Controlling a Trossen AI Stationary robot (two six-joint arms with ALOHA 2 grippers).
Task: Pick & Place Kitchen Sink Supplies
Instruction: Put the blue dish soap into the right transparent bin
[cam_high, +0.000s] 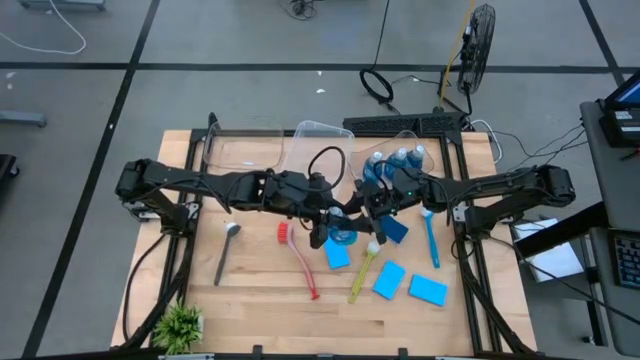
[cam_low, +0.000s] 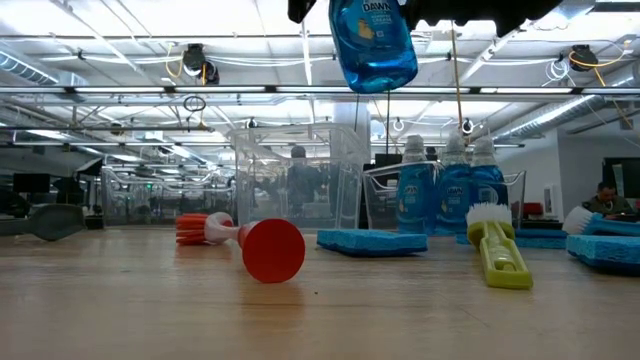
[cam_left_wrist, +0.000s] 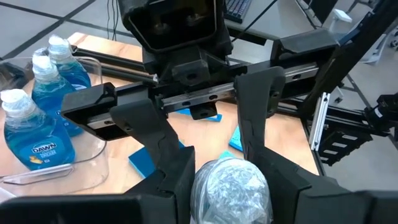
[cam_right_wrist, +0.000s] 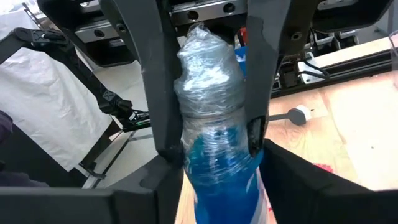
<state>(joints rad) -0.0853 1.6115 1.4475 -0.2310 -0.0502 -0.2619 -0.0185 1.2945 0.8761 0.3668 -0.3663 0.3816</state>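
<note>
A clear bottle of blue liquid (cam_low: 372, 45) hangs upright high above the table's middle, its wrapped cap (cam_left_wrist: 230, 186) between both grippers. My left gripper (cam_high: 330, 232) comes at it from the left and is shut on it. My right gripper (cam_high: 362, 222) comes from the right, its fingers against the bottle's top. Three more bottles (cam_high: 398, 160) stand in a clear bin at the back right. Blue sponges (cam_high: 389, 280) and red (cam_high: 300, 262), yellow (cam_high: 362, 272), blue (cam_high: 431, 240) and grey (cam_high: 228, 252) brushes lie flat on the table. My left gripper pinches the bottle's wrapped cap between its two fingers (cam_right_wrist: 163, 106). It comes nearly level from the table's left. The bottle hangs upright, clear of the table. My right gripper has its two fingers (cam_left_wrist: 169, 149) on either side of the wrapped cap (cam_left_wrist: 205, 186), level from the table's right.
Three clear plastic bins (cam_high: 250, 150) (cam_high: 320, 135) stand at the table's far edge. A small green plant (cam_high: 180, 325) sits at the near left corner. Bare wood shows at the table's near middle.
</note>
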